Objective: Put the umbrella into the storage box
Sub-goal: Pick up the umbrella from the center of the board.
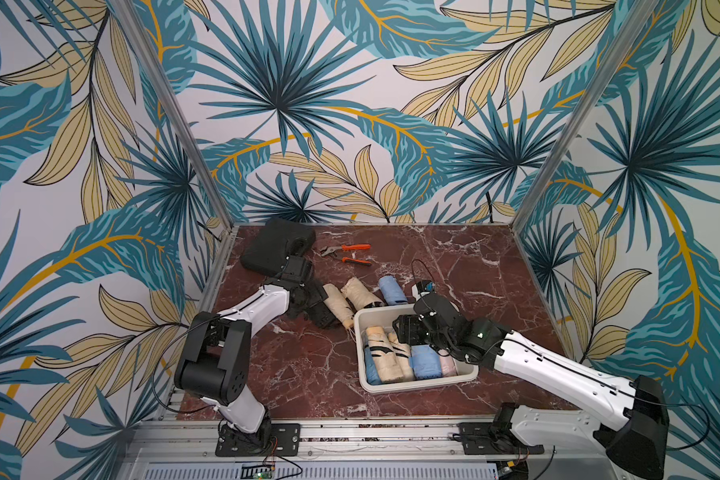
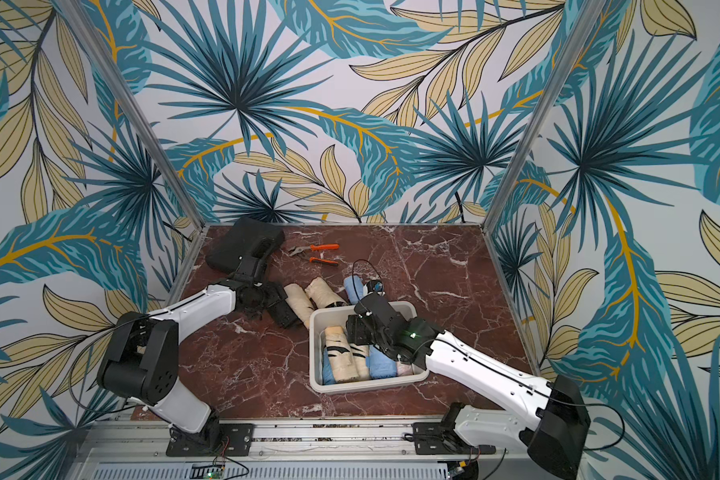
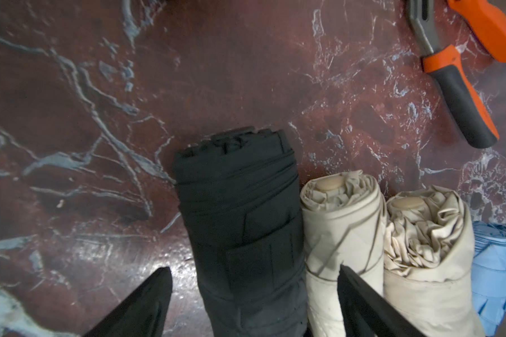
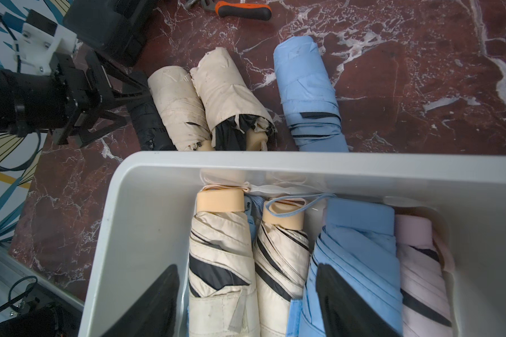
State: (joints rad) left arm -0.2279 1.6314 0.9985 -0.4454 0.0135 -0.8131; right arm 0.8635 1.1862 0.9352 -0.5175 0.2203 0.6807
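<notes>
Robot sorts folded umbrellas: the left end effector (image 3: 254, 267) straddles a black umbrella (image 3: 240, 221) lying on the red marble table (image 1: 454, 266), its fingers spread to either side of the roll and not closed on it. The black umbrella heads a row just beyond the far wall of the white storage box (image 1: 418, 385). Touching it is a cream umbrella (image 3: 342, 227), then a crumpled cream umbrella (image 3: 427, 242). A blue umbrella (image 4: 307, 93) lies slightly apart from these.

The right end effector (image 4: 246, 267) hangs over the box with its fingers spread, gripping nothing. Beneath it, packed side by side in the box, lie a striped cream umbrella (image 4: 219, 256), a second striped cream umbrella (image 4: 281, 262), a second blue umbrella (image 4: 360, 256) and a pale pink umbrella (image 4: 421, 271).

Orange-handled pliers (image 1: 355, 247) and a black case (image 1: 273, 243) lie near the table's far left corner.
</notes>
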